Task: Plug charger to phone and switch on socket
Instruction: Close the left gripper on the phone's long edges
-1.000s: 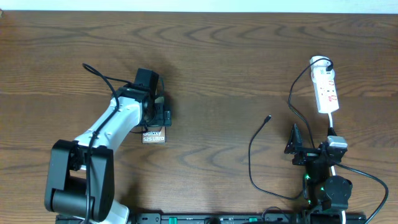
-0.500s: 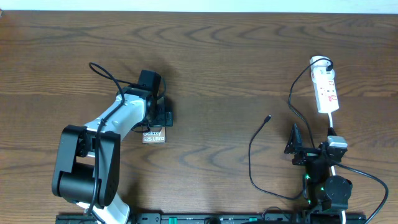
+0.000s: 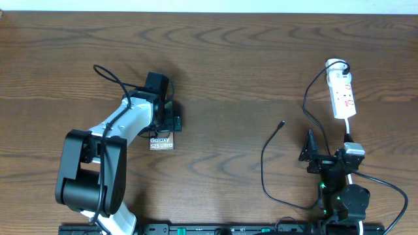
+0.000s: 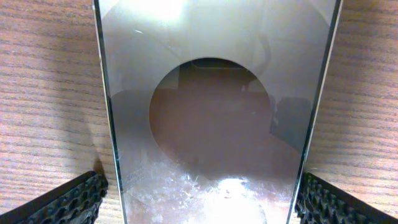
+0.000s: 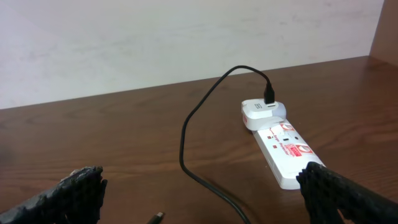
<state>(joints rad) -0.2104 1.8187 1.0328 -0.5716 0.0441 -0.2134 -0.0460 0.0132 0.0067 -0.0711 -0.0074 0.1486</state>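
The phone [image 3: 162, 143] lies flat on the table with white "Galaxy" lettering, its far end under my left gripper [image 3: 168, 121]. In the left wrist view the phone [image 4: 211, 124] fills the space between the two fingers [image 4: 202, 202], which straddle it; a thin gap shows at the left finger. The charger, a thin black cable [image 3: 264, 160], ends in a plug tip [image 3: 281, 123] lying loose on the table; the tip also shows in the right wrist view [image 5: 157, 217]. The white socket [image 3: 342, 94] [image 5: 287, 151] lies at the far right. My right gripper [image 3: 311, 151] [image 5: 202, 199] is open and empty.
A white adapter [image 5: 262, 112] with a black plug sits at the socket's far end. A thicker white cord [image 3: 347, 130] runs from the socket toward the right arm. The table's far edge meets a pale wall [image 5: 186, 43].
The left arm's elbow has swung toward the right and the left gripper has edged slightly farther over the phone. The phone, cable and right arm have not moved.
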